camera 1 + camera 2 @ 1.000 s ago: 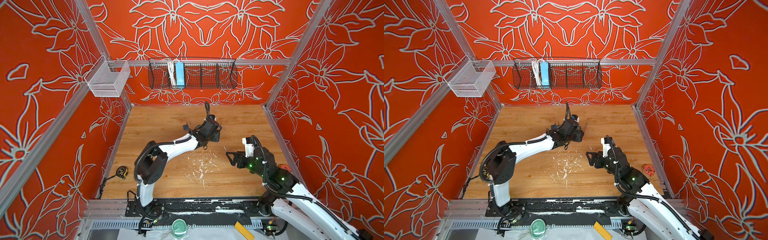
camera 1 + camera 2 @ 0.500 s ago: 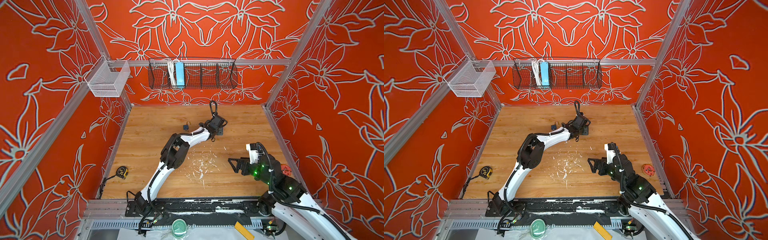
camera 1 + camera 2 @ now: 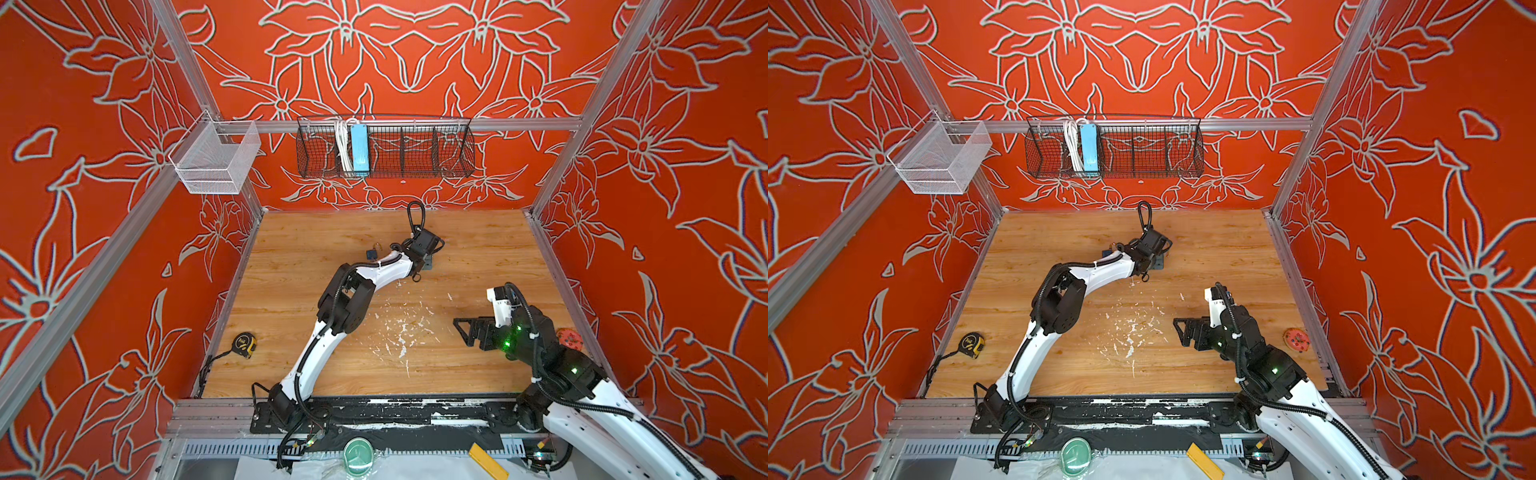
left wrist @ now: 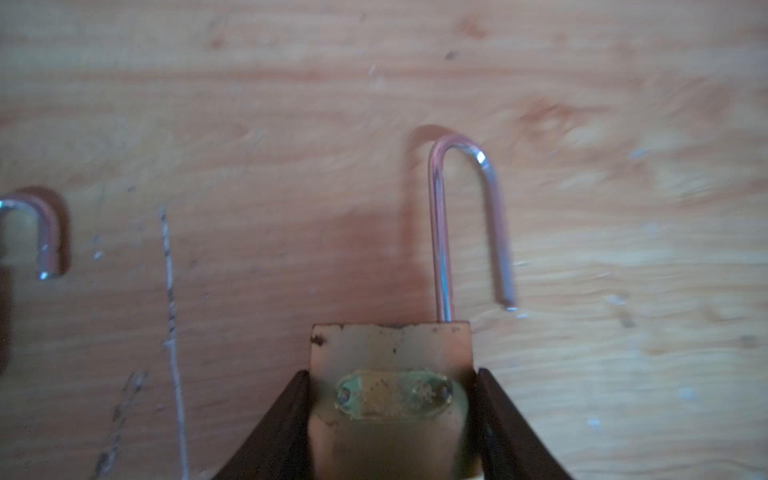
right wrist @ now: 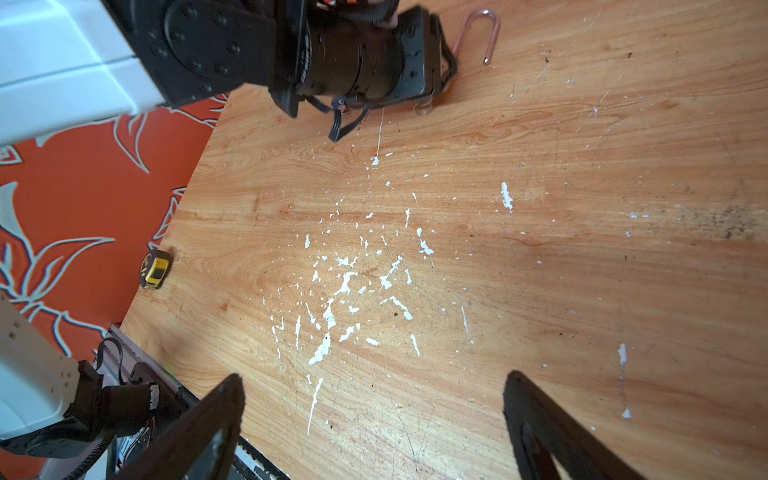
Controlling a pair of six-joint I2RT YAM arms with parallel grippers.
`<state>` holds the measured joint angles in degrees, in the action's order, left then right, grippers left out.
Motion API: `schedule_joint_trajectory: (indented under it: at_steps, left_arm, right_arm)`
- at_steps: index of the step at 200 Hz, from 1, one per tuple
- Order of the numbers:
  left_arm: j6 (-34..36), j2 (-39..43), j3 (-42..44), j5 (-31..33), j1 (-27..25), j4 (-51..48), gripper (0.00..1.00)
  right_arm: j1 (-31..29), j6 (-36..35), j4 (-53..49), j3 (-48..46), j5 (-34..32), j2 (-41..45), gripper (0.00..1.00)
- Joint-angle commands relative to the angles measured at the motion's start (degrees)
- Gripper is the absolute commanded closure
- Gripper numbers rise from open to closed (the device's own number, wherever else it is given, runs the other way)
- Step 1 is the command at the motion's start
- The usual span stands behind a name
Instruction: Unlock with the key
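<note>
a padlock point(image 4: 390, 345) sits gripped in the left gripper point(image 4: 393, 372) at the far middle of the table point(image 3: 478, 249), a second padlock point(image 3: 372, 253) near on its left. a tape measure point(image 3: 244, 345) lies by the front left edge; the right gripper point(image 3: 462, 331) hangs front right, well apart.

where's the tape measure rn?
In both top views the tape measure lies on the wooden table near its front-left corner, close to the left wall.

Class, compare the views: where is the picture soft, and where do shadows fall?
Left wrist view: the padlock is soft, its shackle throws a shadow on the wooden table; right wrist view: paint flecks crisp; both top views: sharp, evenly lit.
</note>
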<state>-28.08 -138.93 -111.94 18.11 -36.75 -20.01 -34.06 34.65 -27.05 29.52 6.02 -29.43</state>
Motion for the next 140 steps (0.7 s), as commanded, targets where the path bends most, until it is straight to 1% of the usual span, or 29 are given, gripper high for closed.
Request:
schedule_joint_trajectory:
  at_steps: [1,28,33,44,68,73,78,89,94,96,101,118,133,140]
  left_arm:
    - [-0.79,2.00,-0.17,2.16,1.32,-2.36,1.00]
    - [-1.99,2.15,0.16,1.47,1.99,-3.71,1.00]
    - [-2.14,2.28,0.51,1.26,2.10,-3.49,0.95]
    - [-2.29,2.68,1.26,0.61,2.34,-2.77,0.81]
    - [-1.35,3.56,2.33,-0.50,2.48,-0.89,0.44]
    - [-0.86,3.80,2.34,-0.72,2.48,-0.57,0.30]
    - [-0.66,3.99,2.39,-0.79,2.48,-0.39,0.20]
    - [0.06,4.56,2.39,-1.28,2.48,0.13,0.06]
    - [0.62,4.98,2.44,-1.47,2.48,0.46,0.01]
    - [0.75,5.16,2.43,-1.53,2.48,0.53,0.00]
    - [1.14,5.67,2.49,-1.66,2.48,0.73,0.03]
    - [3.12,8.31,3.73,-2.54,2.48,2.17,0.03]
    - [5.41,12.06,5.98,-3.64,2.48,3.69,0.03]
    - [6.02,14.37,7.61,-3.86,2.46,4.11,0.03]
  right_arm:
    - [0.24,0.50,0.86,1.12,0.24,0.54,0.02]
    - [0.31,0.88,0.70,1.41,-0.29,0.68,0.02]
    - [0.30,0.87,0.68,1.48,-0.35,0.69,0.02]
    - [0.29,0.69,0.31,1.96,-0.52,0.62,0.02]
    - [0.40,-0.51,-1.06,3.58,-1.57,-0.16,0.02]
    - [0.47,-0.77,-1.16,3.89,-1.79,-0.51,0.02]
    - [0.55,-0.98,-1.25,4.25,-1.98,-1.11,0.02]
    - [0.96,-1.17,-1.34,5.35,-1.94,-2.63,0.02]
    - [1.24,-1.40,-1.21,5.93,-1.73,-3.59,0.02]
    - [1.38,-1.56,-1.18,6.22,-1.59,-3.96,0.02]
    - [1.75,-1.96,-1.09,6.92,-1.35,-4.96,0.02]
    - [4.18,-3.66,-0.53,10.19,0.30,-8.91,0.02]
    - [8.42,-5.11,0.68,13.18,4.05,-12.51,0.02]
    - [11.54,-5.30,1.42,14.71,6.27,-14.55,0.02]
